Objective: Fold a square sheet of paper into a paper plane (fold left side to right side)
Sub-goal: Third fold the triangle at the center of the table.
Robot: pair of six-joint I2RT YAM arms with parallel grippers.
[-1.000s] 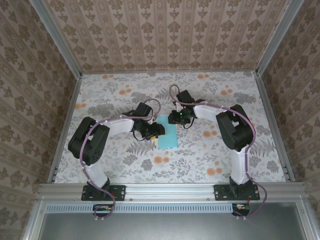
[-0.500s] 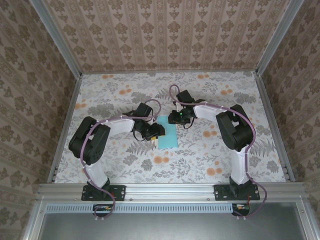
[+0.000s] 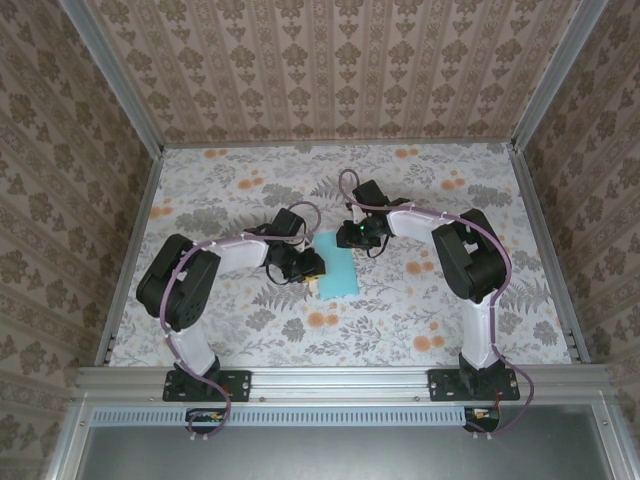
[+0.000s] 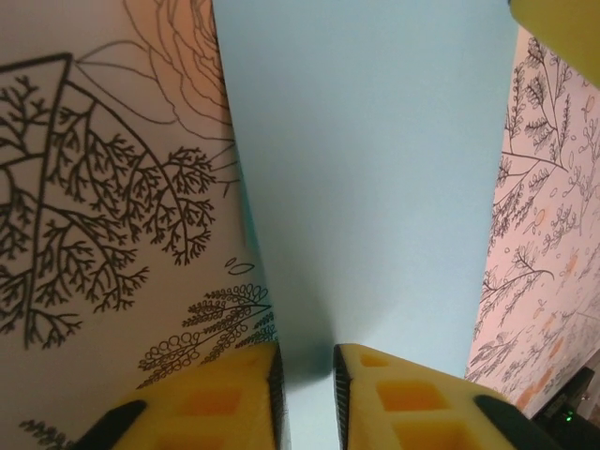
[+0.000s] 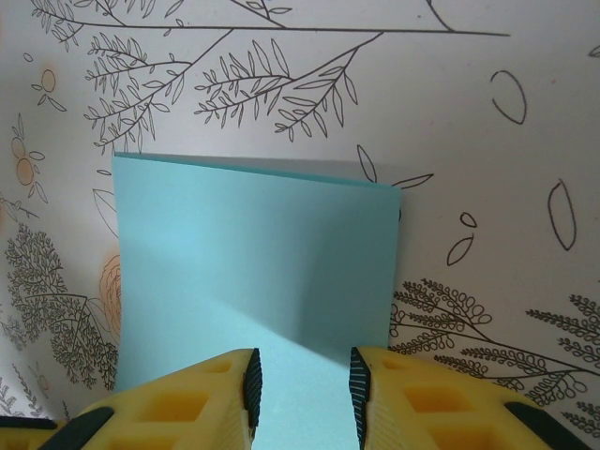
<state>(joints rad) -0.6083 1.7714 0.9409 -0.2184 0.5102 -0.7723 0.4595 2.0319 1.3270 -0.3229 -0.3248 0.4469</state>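
Near the middle of the table (image 3: pixel 220 190), keeping the square sheet of paper (image 3: pixel 338 274) flat between both arms. Resting the right gripper (image 5: pixel 305 370) over the sheet's far edge, jaws partly apart and clasping nothing, likely pinning it against sliding. Setting the left gripper (image 4: pixel 307 364) at the left edge, jaws nearly together, probably for lifting that side rightward; not telling whether paper is actually pinched.

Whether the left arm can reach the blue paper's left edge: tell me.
Probably yes: the left gripper is at the blue paper, jaws slightly apart at its left edge, paper seemingly between. The right gripper is at the far edge, clear.
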